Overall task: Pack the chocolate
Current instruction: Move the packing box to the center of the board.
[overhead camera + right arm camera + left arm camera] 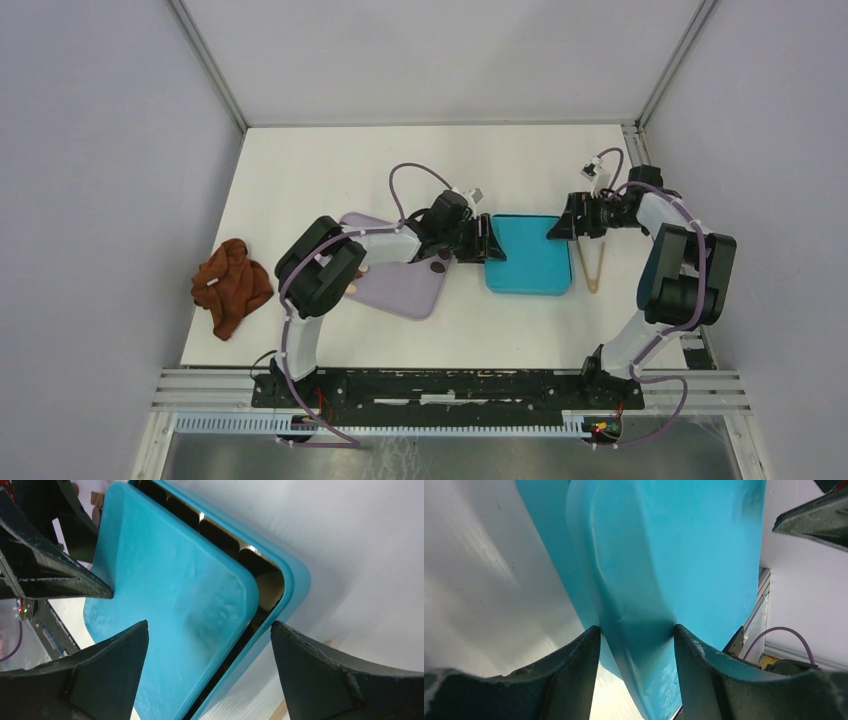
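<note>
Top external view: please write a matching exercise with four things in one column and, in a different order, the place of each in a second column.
1. teal lid
2. brown cloth
3. lavender tray
4. wooden tool

A. just right of the lid
B. at the left edge of the table
C. held between the left jaws
D. partly under the left arm

Pairs: 1-C, 2-B, 3-D, 4-A.
</note>
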You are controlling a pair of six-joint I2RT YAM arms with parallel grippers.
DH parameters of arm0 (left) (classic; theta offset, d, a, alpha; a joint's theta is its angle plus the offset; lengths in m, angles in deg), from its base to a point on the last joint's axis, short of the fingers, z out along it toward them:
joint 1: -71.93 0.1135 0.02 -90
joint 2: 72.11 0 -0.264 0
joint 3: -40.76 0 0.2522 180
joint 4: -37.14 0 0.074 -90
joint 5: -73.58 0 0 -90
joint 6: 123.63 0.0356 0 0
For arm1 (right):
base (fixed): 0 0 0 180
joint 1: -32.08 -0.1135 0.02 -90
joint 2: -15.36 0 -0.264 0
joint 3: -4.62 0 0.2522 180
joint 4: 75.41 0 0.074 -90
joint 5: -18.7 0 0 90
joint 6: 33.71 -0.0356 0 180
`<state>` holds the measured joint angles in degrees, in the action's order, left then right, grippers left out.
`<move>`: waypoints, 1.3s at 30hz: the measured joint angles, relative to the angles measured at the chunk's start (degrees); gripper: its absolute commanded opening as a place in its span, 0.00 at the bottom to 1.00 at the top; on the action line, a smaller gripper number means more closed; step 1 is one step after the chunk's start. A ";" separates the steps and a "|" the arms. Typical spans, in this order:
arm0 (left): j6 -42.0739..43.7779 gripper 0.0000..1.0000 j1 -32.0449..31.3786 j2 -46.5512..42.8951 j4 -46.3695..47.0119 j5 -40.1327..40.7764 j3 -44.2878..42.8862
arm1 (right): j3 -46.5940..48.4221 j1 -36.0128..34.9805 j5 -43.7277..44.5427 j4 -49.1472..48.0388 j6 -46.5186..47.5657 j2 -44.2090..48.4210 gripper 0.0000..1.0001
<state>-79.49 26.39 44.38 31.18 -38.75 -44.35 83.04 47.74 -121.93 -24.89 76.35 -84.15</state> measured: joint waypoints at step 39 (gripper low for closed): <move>-3.21 0.56 1.14 -18.08 -9.86 9.11 14.75 | -12.81 -11.82 -2.73 -0.74 -3.78 8.04 0.92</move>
<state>-82.71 27.53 26.30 21.32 -29.63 -29.60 70.24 35.91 -124.66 -25.64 72.57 -76.10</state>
